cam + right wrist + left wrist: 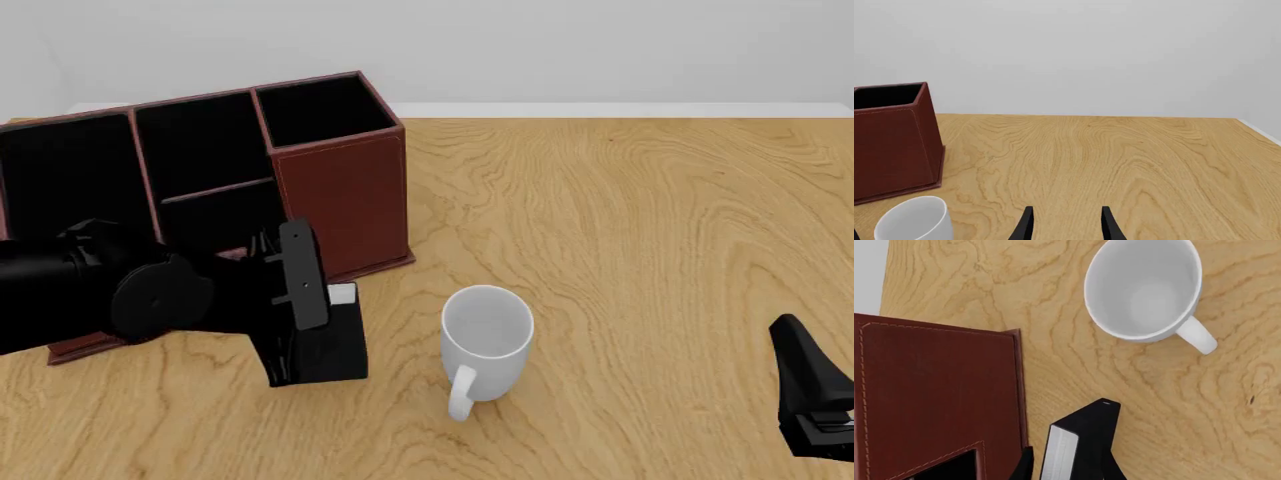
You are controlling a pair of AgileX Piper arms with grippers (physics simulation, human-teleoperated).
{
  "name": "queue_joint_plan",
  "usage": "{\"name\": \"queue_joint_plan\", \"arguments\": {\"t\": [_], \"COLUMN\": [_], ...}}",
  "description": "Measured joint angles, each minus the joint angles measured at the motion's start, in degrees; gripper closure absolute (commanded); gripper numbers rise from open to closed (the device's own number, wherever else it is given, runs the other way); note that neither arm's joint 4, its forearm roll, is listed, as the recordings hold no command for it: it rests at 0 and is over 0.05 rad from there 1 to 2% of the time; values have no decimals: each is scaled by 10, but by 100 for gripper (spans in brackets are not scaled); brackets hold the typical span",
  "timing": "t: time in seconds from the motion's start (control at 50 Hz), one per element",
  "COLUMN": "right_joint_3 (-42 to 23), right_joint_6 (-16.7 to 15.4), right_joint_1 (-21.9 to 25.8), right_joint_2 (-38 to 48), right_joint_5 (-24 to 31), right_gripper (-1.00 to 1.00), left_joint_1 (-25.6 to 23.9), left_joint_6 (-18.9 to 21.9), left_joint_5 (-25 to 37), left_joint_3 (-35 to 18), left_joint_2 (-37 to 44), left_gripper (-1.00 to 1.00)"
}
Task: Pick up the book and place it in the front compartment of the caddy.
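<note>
While clamped between the fingers of the left gripper [310, 300], stands upright just off the near wall of the caddy [340, 195], toward the table's near-left area: the book [334, 345], black cover facing the near edge, white page edge [1059, 452] showing in the left wrist view; whether resting on the wood or lifted slightly cannot be told. Sits along the far-left part of the table [641, 230], reddish-brown with black-lined pockets; holds nothing visible in the front compartment [200, 150], the lower-walled middle pocket in front of a thin cross divider. Stands upright just right of the book and apart from it, handle turned toward the near edge: a white mug [486, 345]. Hangs low near the table's near-right corner, well apart from mug, book and caddy: the right gripper [1066, 225]; fingers spread with bare wood showing between them, gripping nothing.
</note>
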Motion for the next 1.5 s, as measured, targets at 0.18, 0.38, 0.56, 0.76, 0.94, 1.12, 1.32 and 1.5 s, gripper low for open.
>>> {"name": "queue_joint_plan", "arguments": {"t": [0.18, 0.38, 0.56, 0.76, 0.94, 1.12, 1.32, 1.5], "right_joint_3": [0, 0, 0, 0, 0, 0, 0, 0], "right_joint_6": [0, 0, 0, 0, 0, 0, 0, 0], "right_joint_1": [0, 0, 0, 0, 0, 0, 0, 0], "right_joint_2": [0, 0, 0, 0, 0, 0, 0, 0], "right_joint_5": [0, 0, 0, 0, 0, 0, 0, 0], "right_gripper": [-100, -100, -100, -100, -100, -100, -100, -100], "left_joint_1": [9, 16, 18, 21, 16, 8, -6, -16], "left_joint_6": [2, 1, 3, 14, 21, 23, 16, 9], "left_joint_5": [-17, -38, -45, -38, -19, -1, 7, 8], "left_joint_3": [-2, -5, -3, -9, -9, -5, 8, 26], "left_joint_2": [24, 55, 56, 57, 48, 34, 15, -8], "left_gripper": [-100, 100, 100, 100, 100, 100, 100, 100]}}
